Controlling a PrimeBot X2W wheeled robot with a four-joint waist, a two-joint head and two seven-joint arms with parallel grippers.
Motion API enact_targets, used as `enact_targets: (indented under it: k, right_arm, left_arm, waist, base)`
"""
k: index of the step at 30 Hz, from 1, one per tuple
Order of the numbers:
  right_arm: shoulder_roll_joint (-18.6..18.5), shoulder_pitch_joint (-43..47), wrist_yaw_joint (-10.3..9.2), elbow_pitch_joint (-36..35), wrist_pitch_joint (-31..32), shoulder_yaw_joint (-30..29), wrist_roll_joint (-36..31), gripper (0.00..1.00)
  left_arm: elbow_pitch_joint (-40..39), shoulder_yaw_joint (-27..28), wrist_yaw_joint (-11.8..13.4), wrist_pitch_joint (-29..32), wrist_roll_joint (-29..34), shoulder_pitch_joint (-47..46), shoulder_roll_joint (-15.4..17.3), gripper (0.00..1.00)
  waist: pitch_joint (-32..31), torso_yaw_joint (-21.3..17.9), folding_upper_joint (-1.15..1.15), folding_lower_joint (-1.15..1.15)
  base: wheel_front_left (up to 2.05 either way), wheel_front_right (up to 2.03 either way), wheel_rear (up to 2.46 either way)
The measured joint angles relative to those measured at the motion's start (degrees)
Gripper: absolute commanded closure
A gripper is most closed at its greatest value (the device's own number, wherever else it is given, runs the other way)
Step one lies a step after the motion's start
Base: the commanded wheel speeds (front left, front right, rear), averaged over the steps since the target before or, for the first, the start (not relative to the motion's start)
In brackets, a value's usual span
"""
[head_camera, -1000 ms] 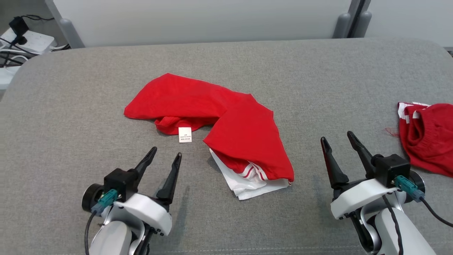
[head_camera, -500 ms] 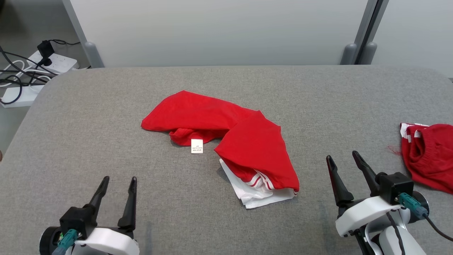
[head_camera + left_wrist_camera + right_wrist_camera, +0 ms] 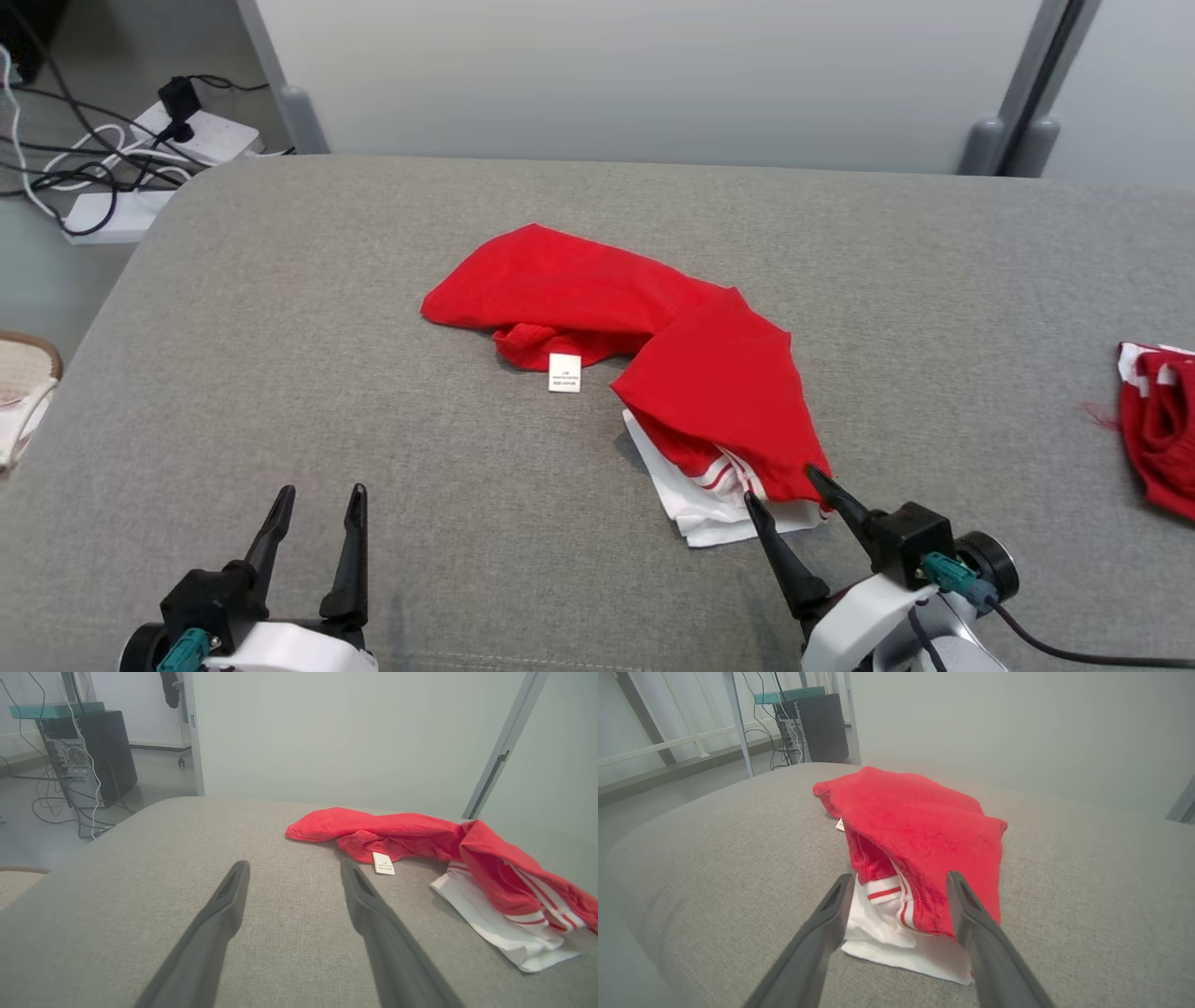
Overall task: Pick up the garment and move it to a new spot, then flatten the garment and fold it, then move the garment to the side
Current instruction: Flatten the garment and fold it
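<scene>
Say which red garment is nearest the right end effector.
The crumpled red-and-white garment at centre, with the white label; the right end effector sits at its striped hem. The other red garment lies far right.

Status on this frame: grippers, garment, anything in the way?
Left gripper open, off the cloth. Right gripper open, jaws at near hem of garment, no grip yet. Garment crumpled, unfolded. Nothing in the way; second red garment far right.

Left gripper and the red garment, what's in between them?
Nothing but bare grey fabric surface lies between the left gripper and the garment, as the head and left wrist views show.
</scene>
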Motion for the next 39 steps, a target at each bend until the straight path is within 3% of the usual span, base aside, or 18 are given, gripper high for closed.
enact_targets:
  k: [5, 20, 21, 22, 23, 24, 29, 34, 38, 39]
  right_arm:
    - [-0.89, -5.14, 0.0, 3.32, 0.0, 2.13, -0.73, 0.0]
    - [-1.07, -19.34, 0.0, 18.27, 3.08, 3.54, -12.26, 0.0]
    - [-1.08, -19.96, 0.0, 19.4, 4.16, 2.94, -13.11, 0.17]
    - [-1.08, -20.56, 0.0, 20.56, 5.23, 2.12, -13.95, 0.48]
    - [-1.23, -20.93, 0.0, 21.13, 5.8, 1.44, -14.39, 0.67]
    - [-1.32, -21.29, 0.0, 21.62, 5.95, 0.49, -14.49, 1.0]
    - [-2.86, -24.72, 0.02, 21.94, 4.66, -4.56, -14.27, 1.0]
    - [-9.12, -29.8, 0.07, 21.37, 4.17, -14.95, -14.94, 1.0]
    - [-13.25, -30.44, 0.07, 25.1, 4.25, -23.26, -16.35, 1.0]
    - [-13.67, -30.39, 0.07, 26.3, 4.3, -25.84, -16.84, 0.89]
  left_arm:
    - [0.56, -0.75, -0.26, 0.0, -0.01, -0.04, -0.15, 0.0]
    - [0.86, -4.75, -0.16, 0.0, -3.58, -1.36, -0.19, 0.0]
    - [0.85, -4.93, -0.16, 0.0, -3.93, -1.41, -0.2, 0.0]
    - [0.84, -5.11, -0.11, 0.0, -4.17, -1.42, -0.19, 0.0]
    - [0.82, -5.27, 0.03, 0.0, -4.34, -1.43, -0.19, 0.0]
    - [0.77, -5.43, 0.15, 0.0, -4.36, -1.43, -0.2, 0.0]
    - [0.44, -6.24, 0.15, 0.0, -4.77, -1.49, -0.2, 0.0]
    - [0.1, -7.25, 0.15, -0.01, -4.77, -2.38, -0.2, 0.0]
    - [0.01, -9.35, 0.15, 0.0, -5.28, -3.49, -0.27, 0.0]
    - [0.01, -9.81, 0.15, 0.0, -5.36, -3.81, -0.27, 0.0]
  waist:
    - [0.99, 3.34, 0.0, 0.0]
    - [5.24, 13.81, 0.0, 0.0]
    - [5.55, 14.3, 0.0, 0.0]
    - [5.82, 14.71, 0.0, 0.0]
    - [6.06, 15.04, 0.0, 0.0]
    - [6.25, 15.34, 0.0, 0.0]
    - [6.84, 15.32, 0.0, 0.0]
    - [7.5, 14.09, 0.0, 0.0]
    - [8.47, 13.48, 0.0, 0.0]
    - [8.69, 13.37, 0.0, 0.0]
  base:
    - [0.0, 0.0, 0.0]
    - [0.0, 0.0, 0.0]
    - [0.0, 0.0, 0.0]
    - [0.0, 0.0, 0.0]
    - [0.0, 0.0, 0.0]
    - [0.0, 0.0, 0.0]
    - [0.0, 0.0, 0.0]
    - [0.0, 0.0, 0.0]
    - [0.0, 0.0, 0.0]
    - [0.0, 0.0, 0.0]
